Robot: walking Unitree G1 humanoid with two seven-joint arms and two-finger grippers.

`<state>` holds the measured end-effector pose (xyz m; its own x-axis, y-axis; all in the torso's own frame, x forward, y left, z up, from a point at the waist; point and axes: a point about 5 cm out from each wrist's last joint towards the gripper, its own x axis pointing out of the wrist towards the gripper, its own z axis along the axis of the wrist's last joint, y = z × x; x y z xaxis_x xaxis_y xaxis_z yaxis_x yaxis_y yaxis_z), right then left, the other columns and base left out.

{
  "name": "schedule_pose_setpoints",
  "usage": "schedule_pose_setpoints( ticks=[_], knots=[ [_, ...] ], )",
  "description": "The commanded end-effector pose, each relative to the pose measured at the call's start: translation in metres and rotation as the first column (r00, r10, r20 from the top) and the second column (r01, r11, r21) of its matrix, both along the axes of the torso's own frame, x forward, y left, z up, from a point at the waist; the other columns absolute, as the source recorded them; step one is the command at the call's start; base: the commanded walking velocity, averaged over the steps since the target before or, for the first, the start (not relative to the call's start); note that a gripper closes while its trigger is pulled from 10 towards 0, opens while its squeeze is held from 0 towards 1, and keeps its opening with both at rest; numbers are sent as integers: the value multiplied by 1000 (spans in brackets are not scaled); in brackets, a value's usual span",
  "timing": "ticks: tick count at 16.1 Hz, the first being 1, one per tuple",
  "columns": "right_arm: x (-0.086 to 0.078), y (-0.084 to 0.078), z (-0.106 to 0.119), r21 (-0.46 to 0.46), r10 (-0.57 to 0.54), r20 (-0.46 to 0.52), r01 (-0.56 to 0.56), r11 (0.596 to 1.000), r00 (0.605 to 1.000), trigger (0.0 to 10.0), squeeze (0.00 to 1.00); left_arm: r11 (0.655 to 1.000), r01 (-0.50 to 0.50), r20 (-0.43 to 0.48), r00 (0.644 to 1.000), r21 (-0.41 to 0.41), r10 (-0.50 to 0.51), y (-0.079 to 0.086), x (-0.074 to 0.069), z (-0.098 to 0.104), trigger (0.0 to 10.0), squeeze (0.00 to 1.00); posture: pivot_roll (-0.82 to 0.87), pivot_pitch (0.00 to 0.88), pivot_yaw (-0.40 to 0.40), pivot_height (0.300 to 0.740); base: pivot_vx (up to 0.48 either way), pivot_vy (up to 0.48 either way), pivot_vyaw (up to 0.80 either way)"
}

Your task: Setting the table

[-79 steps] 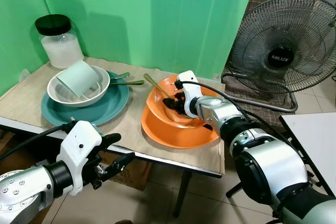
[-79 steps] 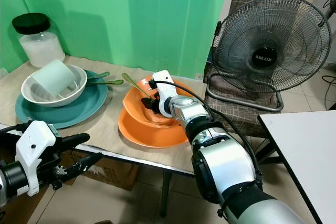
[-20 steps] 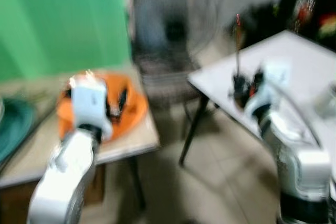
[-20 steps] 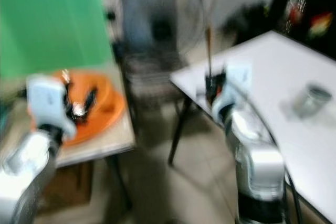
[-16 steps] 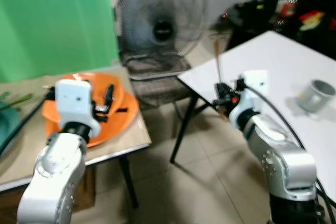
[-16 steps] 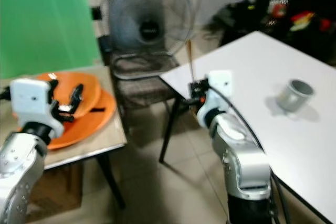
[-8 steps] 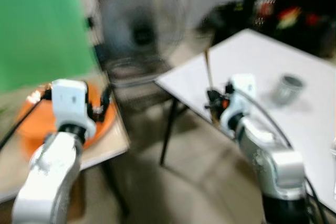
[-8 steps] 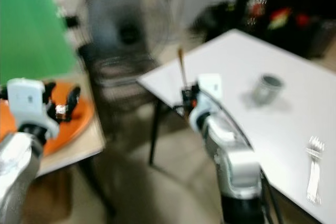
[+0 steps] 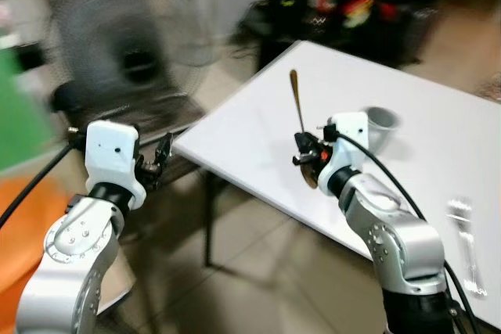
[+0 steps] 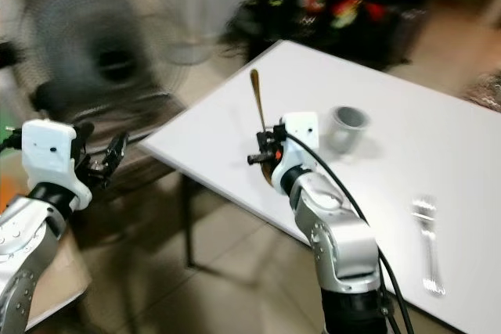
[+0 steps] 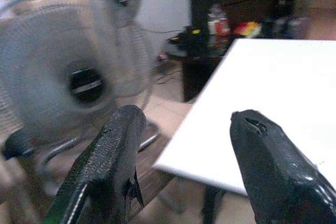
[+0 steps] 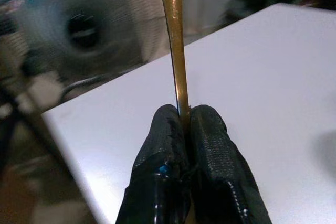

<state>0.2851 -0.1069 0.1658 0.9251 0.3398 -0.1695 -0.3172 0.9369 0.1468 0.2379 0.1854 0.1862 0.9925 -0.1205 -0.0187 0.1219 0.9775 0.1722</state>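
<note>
Ahead and to the right stands the white table (image 9: 407, 107), the largest thing in sight, its near corner jutting toward the robot. No writing can be read anywhere; the frames are blurred. Left of the table, on the seat of a dark chair, is a large grey fan (image 9: 125, 60). Beyond the table's far edge sits a dark cabinet (image 10: 352, 5) bearing some red and yellow items too smeared to name. At the lower left edge an orange patch (image 9: 19, 224) shows.

On the tabletop a grey cup (image 10: 347, 124) stands upright; what it holds cannot be made out. A silver fork (image 10: 427, 248) lies flat nearer the robot's right side, well apart from the cup.

Over the table's near edge, the right gripper (image 12: 182, 124) has its fingers pressed together on a gold spoon (image 9: 297, 107), handle pointing up, bowl end below the fingers. The left gripper (image 11: 184, 135) is raised before the fan with its fingers spread and nothing between them.
</note>
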Motion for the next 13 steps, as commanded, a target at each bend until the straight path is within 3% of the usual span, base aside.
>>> schedule_pose_setpoints(
  ticks=[1,9,13],
  knots=[
    [-2,-10,2,-7,-41,15,41,999,999,10000,0,999,49,-2,999,-11,-49,-8,0,0,10000,0,47,0,-48,740,326,0,-406],
    [-8,-5,6,24,-25,45,23,999,999,10000,0,998,64,-8,998,-11,-64,-11,5,-2,10000,0,35,0,-38,740,317,0,0],
    [-12,-6,7,36,-35,50,34,999,998,10000,0,997,81,-9,997,4,-81,-14,8,-2,10000,0,26,0,-25,740,0,0,-152]
  ],
)
